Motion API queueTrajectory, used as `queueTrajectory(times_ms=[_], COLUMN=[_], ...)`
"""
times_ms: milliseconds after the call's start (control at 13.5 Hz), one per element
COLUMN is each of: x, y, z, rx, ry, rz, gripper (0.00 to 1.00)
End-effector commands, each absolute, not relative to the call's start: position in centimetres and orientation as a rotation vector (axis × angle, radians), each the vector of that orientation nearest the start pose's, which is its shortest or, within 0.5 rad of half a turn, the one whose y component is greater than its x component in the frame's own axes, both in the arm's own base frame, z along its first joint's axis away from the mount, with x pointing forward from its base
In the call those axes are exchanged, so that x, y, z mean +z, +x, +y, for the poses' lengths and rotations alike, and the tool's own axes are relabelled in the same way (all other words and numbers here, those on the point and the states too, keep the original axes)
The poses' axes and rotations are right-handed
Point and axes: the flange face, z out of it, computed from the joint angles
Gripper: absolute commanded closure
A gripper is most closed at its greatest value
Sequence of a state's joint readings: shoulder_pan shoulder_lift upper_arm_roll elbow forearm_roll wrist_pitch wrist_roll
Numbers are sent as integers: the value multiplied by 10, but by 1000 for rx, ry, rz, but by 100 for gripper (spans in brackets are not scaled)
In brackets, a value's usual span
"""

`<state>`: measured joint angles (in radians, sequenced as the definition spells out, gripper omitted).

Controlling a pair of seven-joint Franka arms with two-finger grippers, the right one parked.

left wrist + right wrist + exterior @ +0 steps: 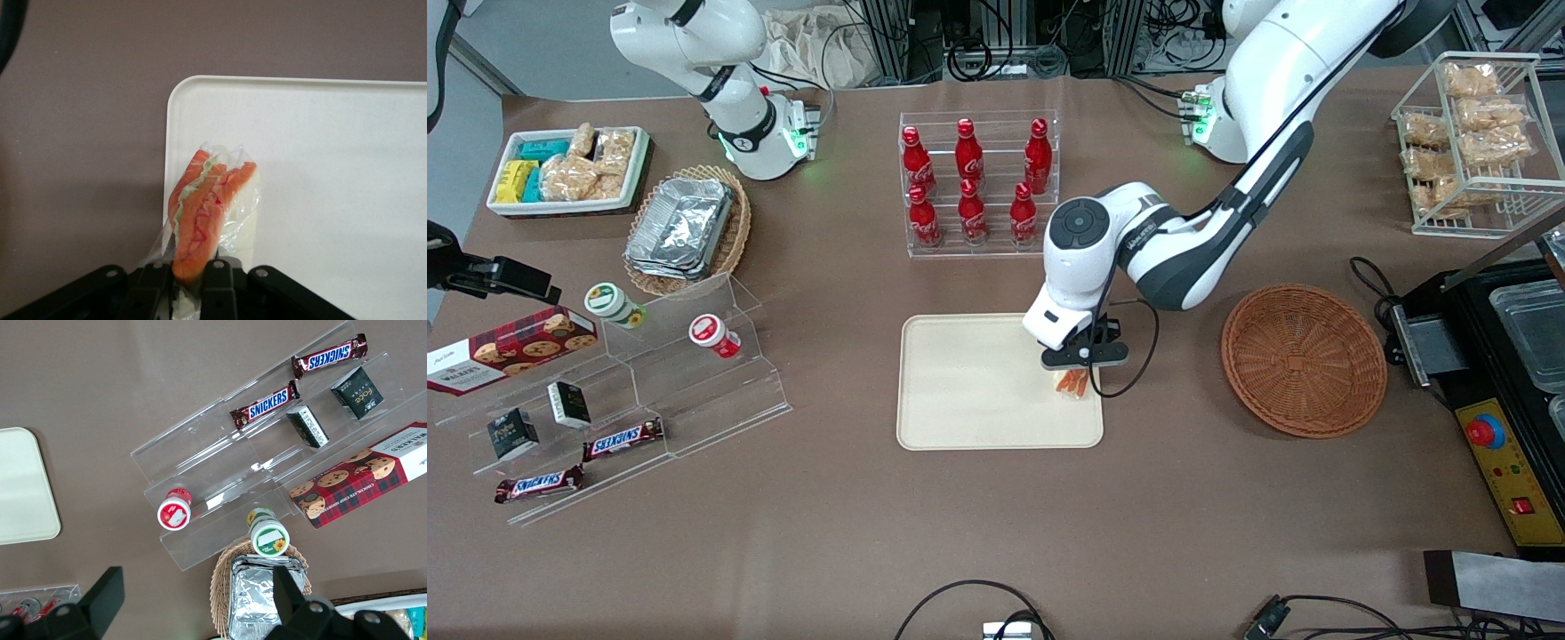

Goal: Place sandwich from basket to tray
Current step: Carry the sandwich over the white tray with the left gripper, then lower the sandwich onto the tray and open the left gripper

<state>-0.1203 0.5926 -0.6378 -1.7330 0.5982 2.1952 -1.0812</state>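
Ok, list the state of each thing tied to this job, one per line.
sandwich: wrapped, held over the tray's edge nearest the basket.
gripper: fingers shut on the sandwich, above the tray.
tray: flat on the table, its surface bare apart from the sandwich over it.
basket: upright on the table, nothing in it.

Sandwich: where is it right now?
The sandwich is out of the basket and shut in the claw, over the tray at its edge nearest the basket. Whether it touches the tray cannot be told.
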Motion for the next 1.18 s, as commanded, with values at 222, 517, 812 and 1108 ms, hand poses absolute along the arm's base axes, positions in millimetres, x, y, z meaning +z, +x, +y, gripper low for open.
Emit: queueTrajectory(times_ms=[222,517,812,1108], x=[274,263,256,247], y=[537,530,530,527], z=[-426,-450,-452,-454], rx=[-271,-299,-292,-272], ry=[-3083,-3101,-3117,-3114], rz=[-90,-70,-62,-57], gripper=[100,100,100,94])
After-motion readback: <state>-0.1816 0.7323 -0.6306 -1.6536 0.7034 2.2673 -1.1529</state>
